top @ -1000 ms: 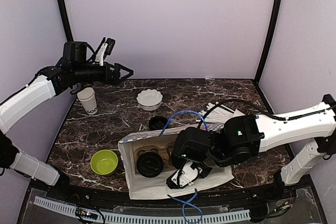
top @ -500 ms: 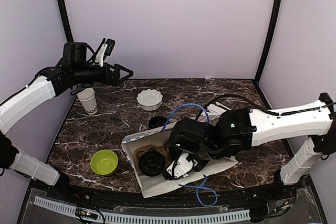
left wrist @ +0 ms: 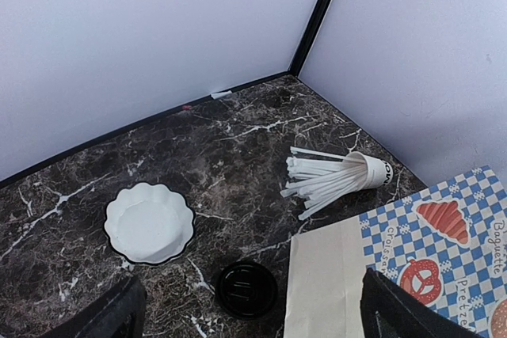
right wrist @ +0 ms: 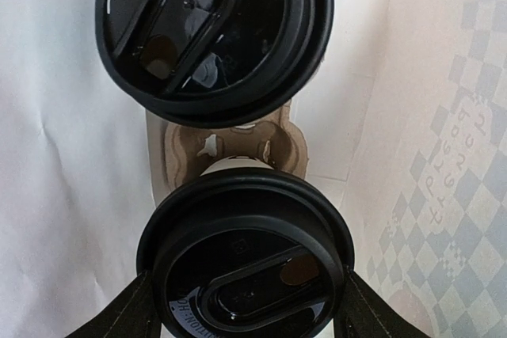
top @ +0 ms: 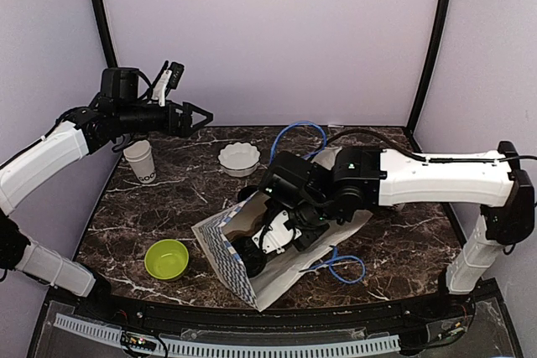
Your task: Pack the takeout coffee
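Two takeout coffee cups with black lids stand in a brown cardboard carrier inside the white paper bag. My right gripper reaches into the bag, with its fingers against both sides of the near cup's lid. The far cup's lid is free. In the top view the right gripper is in the bag's mouth beside a black lid. A lidless white lettered cup stands at the left. My left gripper is open and empty, high above the table's back left.
A white scalloped bowl sits mid-back, a green bowl front left. A loose black lid lies by the bag's edge. A cup of white straws lies on its side. The bag has blue cord handles.
My right gripper has moved away from the near edge toward the table's middle, and the bag has swung and tilted with it. The left arm has not moved.
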### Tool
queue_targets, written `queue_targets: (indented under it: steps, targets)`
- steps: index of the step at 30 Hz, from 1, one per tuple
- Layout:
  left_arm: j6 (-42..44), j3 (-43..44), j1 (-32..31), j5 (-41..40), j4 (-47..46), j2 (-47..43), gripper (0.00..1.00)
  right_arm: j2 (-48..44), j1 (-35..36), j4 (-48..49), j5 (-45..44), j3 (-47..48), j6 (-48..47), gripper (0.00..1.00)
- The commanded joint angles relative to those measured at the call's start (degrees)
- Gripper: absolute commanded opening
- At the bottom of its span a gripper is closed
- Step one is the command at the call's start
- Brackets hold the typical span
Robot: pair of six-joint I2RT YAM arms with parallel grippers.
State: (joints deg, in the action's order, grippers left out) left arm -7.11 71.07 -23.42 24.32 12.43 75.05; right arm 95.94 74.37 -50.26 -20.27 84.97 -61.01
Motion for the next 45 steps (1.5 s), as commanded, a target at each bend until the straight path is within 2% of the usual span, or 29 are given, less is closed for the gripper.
queue_targets:
  steps: [1, 16, 27, 33, 36, 45]
  targets:
    - [1.2, -0.8, -0.1, -0.3, -0.9, -0.7, 0.97, 1.6, -2.1, -1.0, 3.2, 3.2, -0.1, 0.50]
    - [3.5, 0.3, -0.1, -2.8, 1.2, -0.1, 0.97, 9.3, -8.0, -5.1, 10.4, 12.3, -0.1, 0.50]
    - [3.0, -0.3, 0.1, 0.1, -0.3, 0.4, 0.98, 21.4, -15.9, -15.6, 21.9, 31.0, 1.7, 0.50]
    - [2.7, -0.7, 0.5, 0.9, -0.9, 0.5, 0.98, 28.0, -17.2, -24.0, 25.6, 40.0, -1.0, 0.50]
    - [2.7, -0.7, 0.7, 0.9, -1.0, 0.5, 0.98, 30.3, -17.3, -26.3, 26.4, 41.7, -1.0, 0.50]
    - [2.8, -1.3, 1.2, -0.3, -1.3, -0.1, 0.98, 33.1, -17.2, -23.4, 25.2, 41.4, 1.4, 0.50]
